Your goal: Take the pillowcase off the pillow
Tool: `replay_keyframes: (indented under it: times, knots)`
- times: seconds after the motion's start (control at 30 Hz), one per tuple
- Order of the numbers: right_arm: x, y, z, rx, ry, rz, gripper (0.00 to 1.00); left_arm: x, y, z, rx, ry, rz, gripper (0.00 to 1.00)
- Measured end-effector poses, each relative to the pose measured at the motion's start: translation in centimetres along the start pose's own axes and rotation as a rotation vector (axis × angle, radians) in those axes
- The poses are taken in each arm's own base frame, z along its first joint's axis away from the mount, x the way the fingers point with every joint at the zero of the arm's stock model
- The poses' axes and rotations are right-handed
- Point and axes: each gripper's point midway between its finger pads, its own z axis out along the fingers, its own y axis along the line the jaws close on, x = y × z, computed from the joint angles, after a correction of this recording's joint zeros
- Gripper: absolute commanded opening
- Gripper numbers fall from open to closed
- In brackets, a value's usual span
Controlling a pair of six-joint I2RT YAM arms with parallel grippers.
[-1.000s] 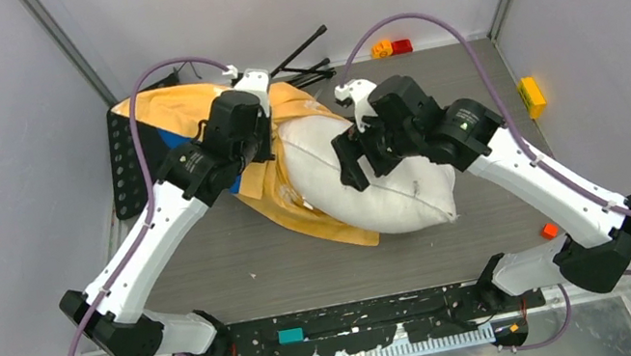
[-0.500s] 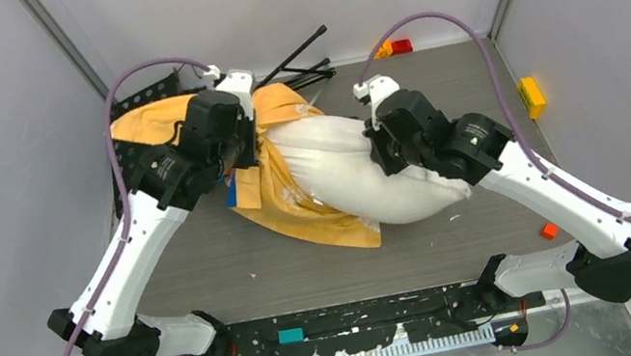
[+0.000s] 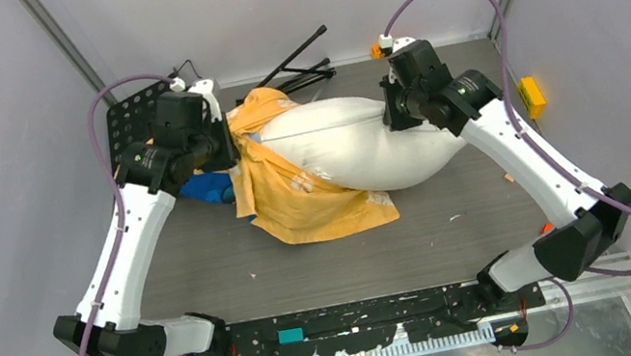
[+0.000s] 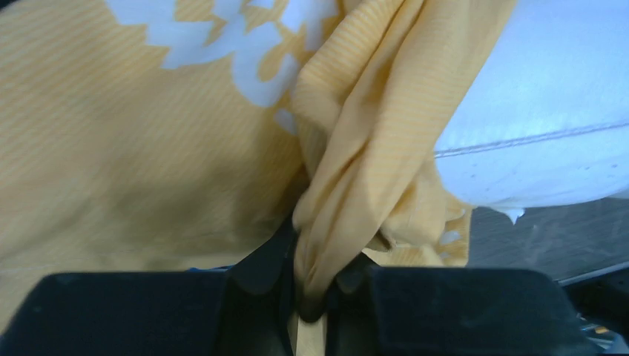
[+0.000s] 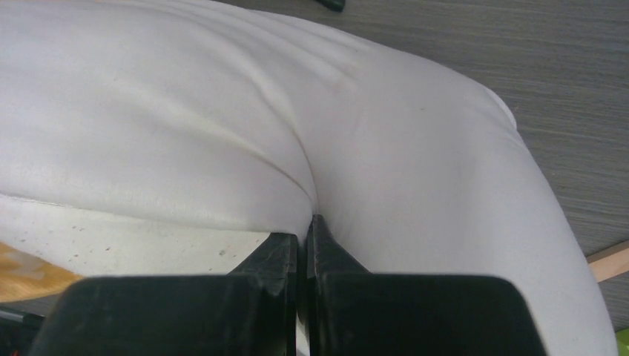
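Observation:
The white pillow (image 3: pixel 355 146) lies across the back middle of the table, its left end still inside the pillowcase (image 3: pixel 296 203). The pillowcase shows its orange-yellow reverse, bunched at the left and spread toward the front, with a bit of blue (image 3: pixel 206 189) under my left arm. My left gripper (image 3: pixel 232 144) is at the pillow's left end; in the left wrist view (image 4: pixel 319 289) a twisted fold of the orange-yellow pillowcase (image 4: pixel 371 148) sits pinched between its fingers. At the pillow's right end, my right gripper (image 3: pixel 388 111) is shut on a pinch of the white pillow (image 5: pixel 222 133), the jaws (image 5: pixel 303 252) nearly touching.
A black folded tripod (image 3: pixel 301 61) lies at the back behind the pillow. A black perforated plate (image 3: pixel 130 118) sits at the back left. A yellow block (image 3: pixel 531 96) rests by the right wall. Small red and orange bits (image 3: pixel 379 49) lie at the back edge.
My right gripper closed on the pillow and pulled it right and back. The left arm drew the pillowcase left, so more white pillow shows and it lies stretched between the arms.

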Motion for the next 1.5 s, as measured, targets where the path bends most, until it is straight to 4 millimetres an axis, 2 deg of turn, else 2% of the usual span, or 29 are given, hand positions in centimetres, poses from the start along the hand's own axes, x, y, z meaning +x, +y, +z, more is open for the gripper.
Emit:
replay_keyframes:
  times: [0.07, 0.13, 0.17, 0.2, 0.4, 0.63, 0.77, 0.87, 1.0, 1.1, 1.2, 1.33, 1.5]
  knots:
    - [0.5, -0.1, 1.1, 0.009, 0.035, 0.006, 0.0, 0.7, 0.5, 0.6, -0.014, 0.022, -0.015, 0.49]
    - [0.8, -0.5, 2.0, 0.027, 0.061, 0.02, 0.0, 0.6, 1.2, 0.7, -0.03, 0.019, -0.029, 0.72]
    - [0.7, -0.5, 2.4, 0.028, 0.066, 0.035, 0.0, 0.3, 1.5, 0.7, -0.035, 0.009, -0.044, 0.9]
    - [0.5, -0.5, 2.7, 0.023, 0.063, 0.051, 0.0, 0.2, 1.6, 0.6, -0.036, 0.002, -0.047, 0.98]
    - [-1.1, 0.3, 4.3, -0.001, 0.019, 0.147, 0.0, 0.6, 0.8, -1.8, 0.025, -0.039, -0.088, 1.0]
    - [-3.2, 0.3, 7.1, 0.028, -0.03, 0.202, 0.0, 4.8, -2.0, -5.8, 0.236, -0.097, -0.193, 1.0]
    - [-4.4, 0.5, 7.9, 0.028, -0.053, 0.222, 0.0, 7.5, -3.5, -5.9, 0.318, -0.111, -0.265, 1.0]
    - [-4.6, 0.5, 8.1, 0.026, -0.061, 0.233, 0.0, 9.7, -4.6, -4.4, 0.342, -0.097, -0.309, 1.0]
    - [-4.7, 0.7, 8.1, 0.019, -0.062, 0.247, 0.0, 13.3, -6.0, -0.9, 0.317, -0.068, -0.335, 1.0]
    - [-4.7, 0.7, 8.1, 0.015, -0.062, 0.252, 0.0, 14.8, -7.3, 2.0, 0.29, -0.069, -0.336, 1.0]
    - [-4.7, 0.7, 8.0, 0.014, -0.064, 0.253, 0.0, 14.6, -8.8, 3.5, 0.284, -0.099, -0.333, 1.0]
    - [-4.5, 0.7, 7.7, 0.012, -0.069, 0.254, 0.0, 13.1, -10.9, 5.1, 0.297, -0.171, -0.359, 1.0]
    - [-4.4, 0.6, 7.0, 0.006, -0.074, 0.254, 0.0, 12.5, -11.3, 8.1, 0.233, -0.213, -0.415, 0.99]
